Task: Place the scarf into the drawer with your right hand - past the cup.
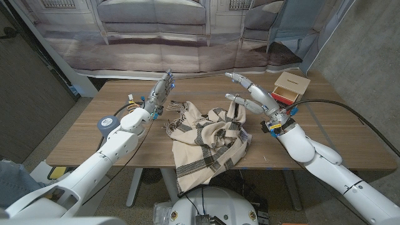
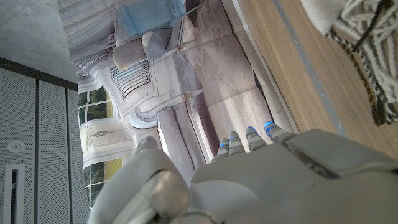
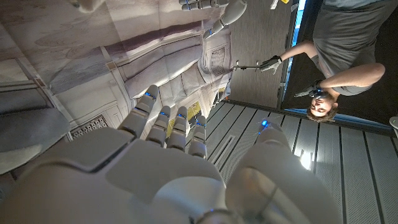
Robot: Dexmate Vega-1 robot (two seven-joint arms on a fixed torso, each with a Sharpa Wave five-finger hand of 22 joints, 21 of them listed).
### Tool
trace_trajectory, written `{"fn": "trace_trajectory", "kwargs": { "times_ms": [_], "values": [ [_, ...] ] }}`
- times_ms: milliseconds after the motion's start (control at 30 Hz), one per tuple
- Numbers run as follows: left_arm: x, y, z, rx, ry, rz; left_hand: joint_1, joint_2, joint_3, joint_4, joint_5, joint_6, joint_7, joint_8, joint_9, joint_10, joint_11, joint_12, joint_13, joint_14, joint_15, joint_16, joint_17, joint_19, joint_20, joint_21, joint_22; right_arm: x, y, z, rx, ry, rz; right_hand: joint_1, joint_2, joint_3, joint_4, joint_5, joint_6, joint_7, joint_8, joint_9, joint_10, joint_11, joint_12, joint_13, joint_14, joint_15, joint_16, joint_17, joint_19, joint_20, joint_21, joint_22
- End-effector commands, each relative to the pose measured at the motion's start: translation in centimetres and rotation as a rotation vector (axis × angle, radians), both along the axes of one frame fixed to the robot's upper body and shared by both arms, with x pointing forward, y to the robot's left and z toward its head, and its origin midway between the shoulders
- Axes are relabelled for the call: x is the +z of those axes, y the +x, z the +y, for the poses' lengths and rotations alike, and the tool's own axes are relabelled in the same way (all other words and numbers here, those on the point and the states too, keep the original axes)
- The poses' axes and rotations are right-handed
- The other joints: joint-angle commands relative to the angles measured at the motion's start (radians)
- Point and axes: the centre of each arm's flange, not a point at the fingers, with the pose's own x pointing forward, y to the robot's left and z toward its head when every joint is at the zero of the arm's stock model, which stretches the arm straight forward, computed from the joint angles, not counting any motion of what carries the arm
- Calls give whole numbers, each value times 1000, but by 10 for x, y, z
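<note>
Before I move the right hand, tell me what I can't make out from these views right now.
- Drawer interior: head view, seen at a shallow angle and small, so its contents cannot be told.
- Scarf lower end: head view, it hangs over the table front edge, out of sight below.
- Cup: I cannot pick it out on the table.
- Right hand: whether its fingers touch the scarf is unclear; the wrist view faces the backdrop.

Lab: printed backdrop (image 1: pixel 187 31), teleoperating person (image 3: pixel 336 74)
</note>
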Motion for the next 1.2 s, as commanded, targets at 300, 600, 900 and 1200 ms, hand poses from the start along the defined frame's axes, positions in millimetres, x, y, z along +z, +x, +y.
{"fn": "trace_trajectory", "kwargs": {
  "times_ms": [300,600,900,1200],
  "values": [
    [-4,0,6,7,-7,9,8,7,-5,1,8,5,1,-3,2,0,-1,-4,3,4,-4,-2,2,1,8,-4,2,0,-3,8,-115,-89,-78,14,-21,-2,-15,19,-15,2,-2,5,-4,3,-4,4,11,-4,0,2,35,10,14,0],
    [0,-2,2,8,6,5,9,8,-6,1,8,6,1,-4,2,0,-1,-5,3,4,-4,-3,2,1,9,-5,2,-2,-5,10,-139,-135,-98,21,-28,-4,-19,26,-28,2,-6,5,-8,4,-5,4,19,-6,2,3,53,11,18,-1],
    [4,-4,-1,9,17,-1,10,9,-8,1,7,8,0,-4,2,2,-3,-5,3,4,-1,-3,2,1,9,-5,2,-4,-10,13,-175,-180,-127,27,-36,-7,-23,37,-29,-9,-3,5,-19,7,-9,4,20,-8,1,3,68,15,19,-1],
    [6,-2,-4,1,20,-1,11,11,-10,1,7,10,1,-4,2,3,-2,-5,3,5,-1,-3,2,1,9,-6,2,-6,-9,14,-187,-200,-131,36,-41,-7,-26,48,-38,-9,-5,6,-32,12,-13,5,27,-2,2,3,81,15,20,-2]
  ]
}}
